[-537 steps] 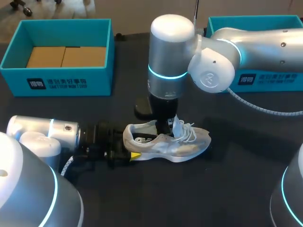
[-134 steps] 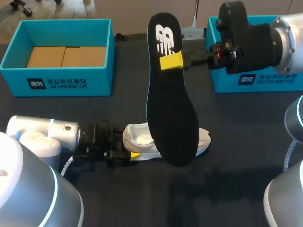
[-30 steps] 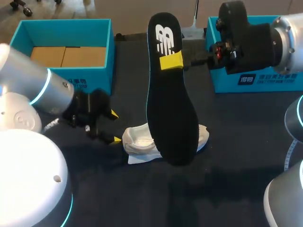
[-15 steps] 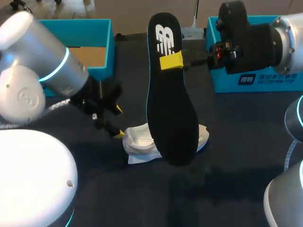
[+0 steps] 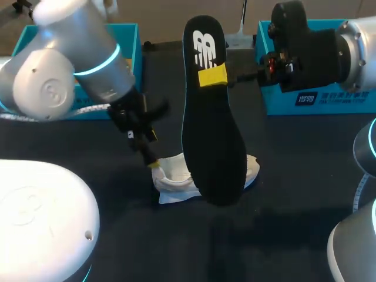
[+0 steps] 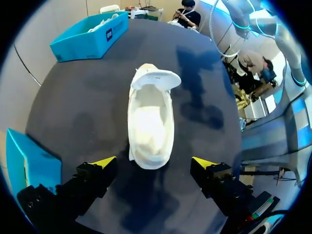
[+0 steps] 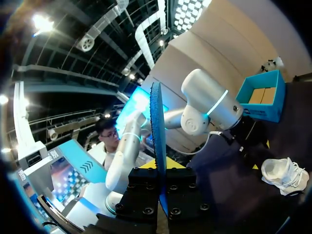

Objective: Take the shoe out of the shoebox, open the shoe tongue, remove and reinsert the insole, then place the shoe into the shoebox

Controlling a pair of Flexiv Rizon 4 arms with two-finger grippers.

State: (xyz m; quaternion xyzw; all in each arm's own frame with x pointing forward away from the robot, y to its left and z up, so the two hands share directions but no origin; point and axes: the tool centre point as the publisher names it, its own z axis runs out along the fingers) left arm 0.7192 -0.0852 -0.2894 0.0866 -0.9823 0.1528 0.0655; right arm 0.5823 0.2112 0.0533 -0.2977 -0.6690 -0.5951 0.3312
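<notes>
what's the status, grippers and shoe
Right gripper shut on insole, held high. Left gripper open, over shoe heel. Shoe upright on table, insole out. Nothing blocking its opening.

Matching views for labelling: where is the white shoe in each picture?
Head view: shoe at the middle, partly behind the held insole.
Left wrist view: shoe just ahead of the open left tool.
Right wrist view: shoe lying off beside the held insole.
Shared landmark: the left teal shoebox.

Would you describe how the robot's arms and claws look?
The left arm and right arm are rounded silver-grey tubes with glowing cyan rings, black wrists and thin grey cables. The left claw and right claw are black with yellow tips.
</notes>
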